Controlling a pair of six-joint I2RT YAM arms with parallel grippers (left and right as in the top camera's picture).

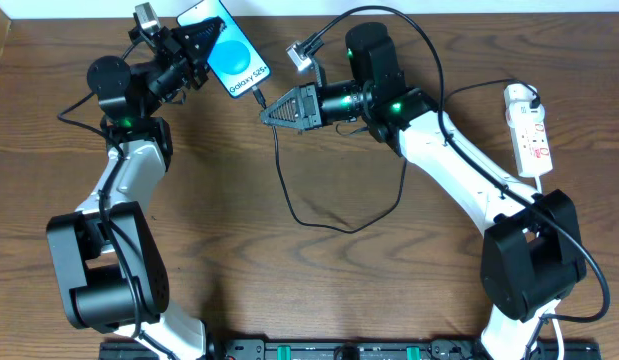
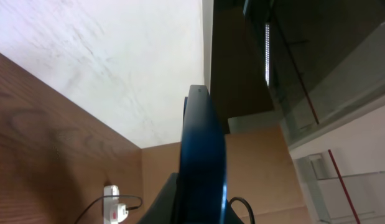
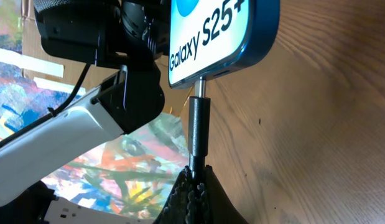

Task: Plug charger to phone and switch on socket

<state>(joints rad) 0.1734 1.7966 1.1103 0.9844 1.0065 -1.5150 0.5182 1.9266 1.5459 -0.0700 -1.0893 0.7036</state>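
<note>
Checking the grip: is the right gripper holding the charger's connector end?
Yes, the right gripper is shut on the charger just behind its tip, which meets the phone at its bottom edge.

Bright, even light; phone (image 2: 203, 168) blurry, dark in L-wrist view.

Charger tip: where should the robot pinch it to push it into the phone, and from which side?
Pinch the charger on its stiff black sleeve just behind the metal tip, coming from the cable side, in line with the phone port. The sleeve is straight and rigid; the cable behind is floppy. The right gripper grips it so, while the left gripper holds the phone.
</note>
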